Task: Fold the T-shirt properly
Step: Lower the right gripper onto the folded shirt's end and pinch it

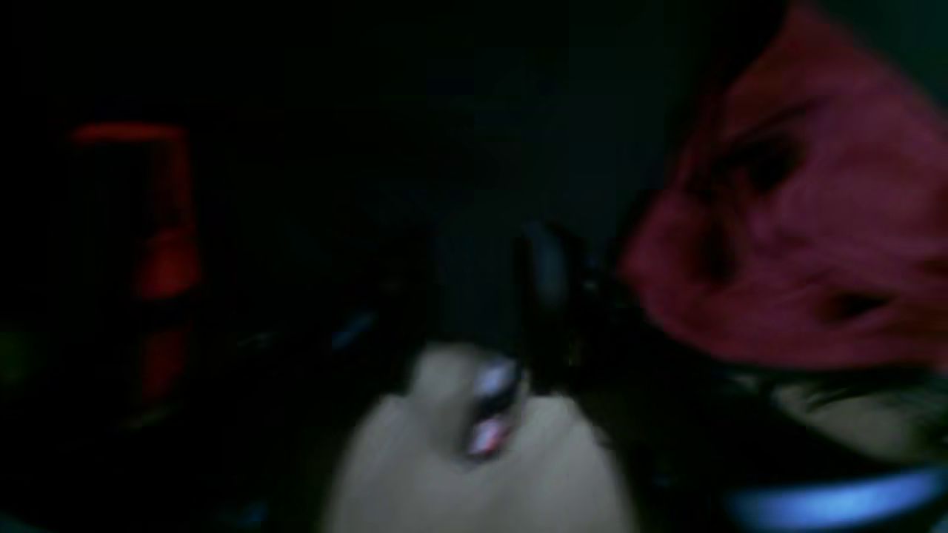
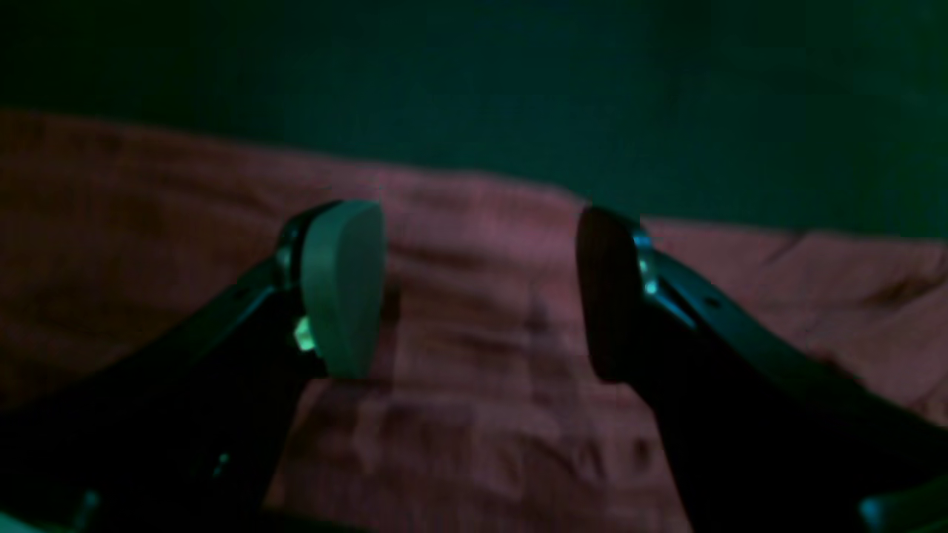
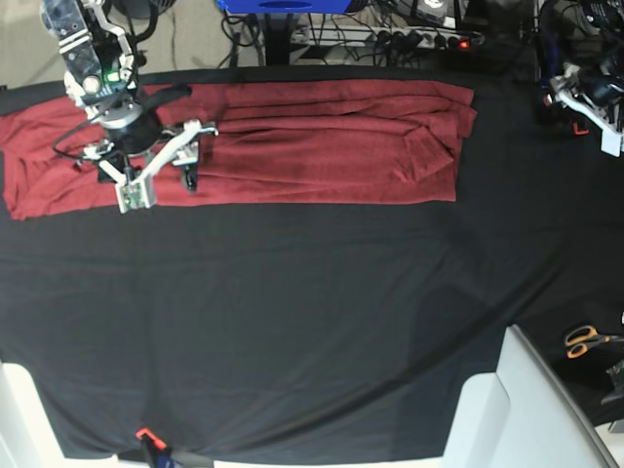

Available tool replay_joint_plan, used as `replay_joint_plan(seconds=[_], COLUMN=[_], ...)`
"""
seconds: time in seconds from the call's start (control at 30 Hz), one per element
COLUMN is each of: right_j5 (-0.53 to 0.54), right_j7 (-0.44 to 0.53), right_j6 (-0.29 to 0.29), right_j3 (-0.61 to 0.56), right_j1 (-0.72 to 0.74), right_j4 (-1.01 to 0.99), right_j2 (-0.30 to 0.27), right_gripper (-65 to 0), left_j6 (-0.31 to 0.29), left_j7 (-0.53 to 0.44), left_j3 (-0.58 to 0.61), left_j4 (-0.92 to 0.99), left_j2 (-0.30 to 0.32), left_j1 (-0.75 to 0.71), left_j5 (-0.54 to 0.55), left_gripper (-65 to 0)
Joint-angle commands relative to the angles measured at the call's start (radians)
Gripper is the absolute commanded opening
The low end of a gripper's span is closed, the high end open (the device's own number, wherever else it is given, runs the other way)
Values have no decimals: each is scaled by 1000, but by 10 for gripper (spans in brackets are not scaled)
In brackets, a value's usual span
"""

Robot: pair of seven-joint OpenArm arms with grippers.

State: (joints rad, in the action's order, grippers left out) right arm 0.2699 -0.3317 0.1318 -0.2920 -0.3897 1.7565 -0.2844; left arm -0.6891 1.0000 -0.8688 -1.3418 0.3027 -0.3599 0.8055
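The T-shirt (image 3: pixel 292 146) lies along the top of the base view as a long, flat dark-red band on the black table cloth (image 3: pixel 292 322), already folded lengthwise, so what seems left is bringing its ends together. The right gripper (image 3: pixel 161 180) hangs over the band's lower edge at upper left. Its jaws stand apart with nothing between them, as the right wrist view shows, probably lined up to pinch that edge. The left gripper (image 3: pixel 585 93) sits at the upper right corner, off the cloth and clear of the shirt's right end; its wrist view is too blurred to tell whether its jaws are apart or together. Orange-handled scissors (image 3: pixel 583 340) lie at lower right.
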Motion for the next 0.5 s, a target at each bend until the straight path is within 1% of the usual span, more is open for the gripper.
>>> replay_joint_plan(seconds=[0.0,0.03,0.07,0.1,0.17,0.27,0.37,0.47], right_j5=[-4,-4,-4,-4,-4,-4,-4,-4], right_j7=[35,35,35,35,33,33,33,33], right_j6=[1,1,1,1,1,1,-1,-1], right_j3=[4,4,6,6,3,1,0,0], right_j1=[5,-1,-7,-7,-8,-7,-5,-7], right_j4=[15,15,15,15,4,-39,-74,-86], right_j2=[-8,-8,-8,-9,-9,-9,-9,-9], right_gripper=[-260,-260,-260,-260,-260,-260,-260,-260], left_j6=[-9,-9,-9,-9,-9,-9,-9,-9], left_j7=[-10,-10,-10,-10,-10,-10,-11,-13], left_j3=[-7,-5,-3,-2,35,138,247,274], left_j4=[-8,-3,0,0,2,5,41,74], left_j2=[20,19,17,16,10,3,-21,-79], left_j1=[0,2,2,2,3,45,89,124], left_j5=[61,105,144,174,222,231,194,105], left_gripper=[-314,-212,-94,-5,0,0,0,0])
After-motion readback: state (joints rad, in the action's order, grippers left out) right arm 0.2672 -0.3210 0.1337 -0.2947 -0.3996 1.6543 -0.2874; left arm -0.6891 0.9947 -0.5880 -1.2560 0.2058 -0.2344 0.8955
